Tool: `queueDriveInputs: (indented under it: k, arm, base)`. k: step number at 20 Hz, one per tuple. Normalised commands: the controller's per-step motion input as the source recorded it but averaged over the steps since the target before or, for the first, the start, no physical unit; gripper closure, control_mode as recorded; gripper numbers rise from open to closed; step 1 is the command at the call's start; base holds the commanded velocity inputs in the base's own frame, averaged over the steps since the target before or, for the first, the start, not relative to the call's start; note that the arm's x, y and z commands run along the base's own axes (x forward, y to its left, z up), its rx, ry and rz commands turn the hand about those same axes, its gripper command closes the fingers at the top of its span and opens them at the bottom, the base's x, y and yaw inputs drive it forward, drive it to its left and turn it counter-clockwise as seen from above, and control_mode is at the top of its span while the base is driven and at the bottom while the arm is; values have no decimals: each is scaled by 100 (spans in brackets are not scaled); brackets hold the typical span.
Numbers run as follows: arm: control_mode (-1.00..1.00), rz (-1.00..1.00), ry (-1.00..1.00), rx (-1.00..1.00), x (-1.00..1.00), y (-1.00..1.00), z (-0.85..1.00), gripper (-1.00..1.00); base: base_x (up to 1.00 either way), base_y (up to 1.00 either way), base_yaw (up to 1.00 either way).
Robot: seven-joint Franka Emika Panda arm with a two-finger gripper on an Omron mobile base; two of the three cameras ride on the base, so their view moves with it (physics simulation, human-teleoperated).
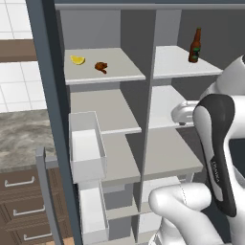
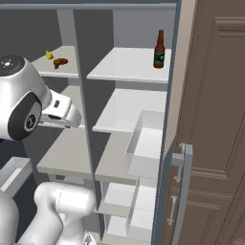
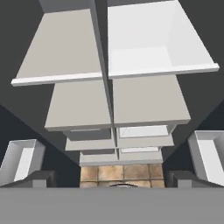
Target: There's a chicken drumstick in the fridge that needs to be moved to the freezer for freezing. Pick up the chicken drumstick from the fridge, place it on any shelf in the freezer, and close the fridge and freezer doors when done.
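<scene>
The chicken drumstick (image 1: 101,67) (image 2: 60,62) is a small reddish-brown lump. It lies on the top grey shelf (image 1: 115,72) of the narrower left half, the freezer, just right of a yellow lemon wedge (image 1: 77,60). The wider right half, the fridge, has whiter shelves (image 2: 129,64). Both slate-blue doors stand open: the freezer door (image 1: 50,119) at the left, the fridge door (image 2: 171,110) at the right. My gripper (image 3: 111,178) is open and holds nothing. It hangs in front of the shelves at mid height, well below the drumstick, looking down the shelf fronts to the floor.
A brown glass bottle (image 1: 194,46) (image 2: 159,50) stands on the fridge's top shelf. White bins hang inside both doors (image 1: 86,148) (image 2: 146,143). A stone counter with wooden drawers (image 1: 19,139) lies left of the appliance. A tall brown cabinet (image 2: 215,119) stands to its right.
</scene>
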Motion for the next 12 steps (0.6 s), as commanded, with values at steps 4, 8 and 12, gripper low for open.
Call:
queueDriveInputs:
  k: [4,8,12]
  arm:
    - [100,0,0,0,-40,0,-1,-100]
    - [100,0,0,0,0,0,0,-100]
    - [100,0,0,0,0,0,0,-100]
  base:
    - [-16,0,0]
    - [-59,0,0]
    - [-46,0,0]
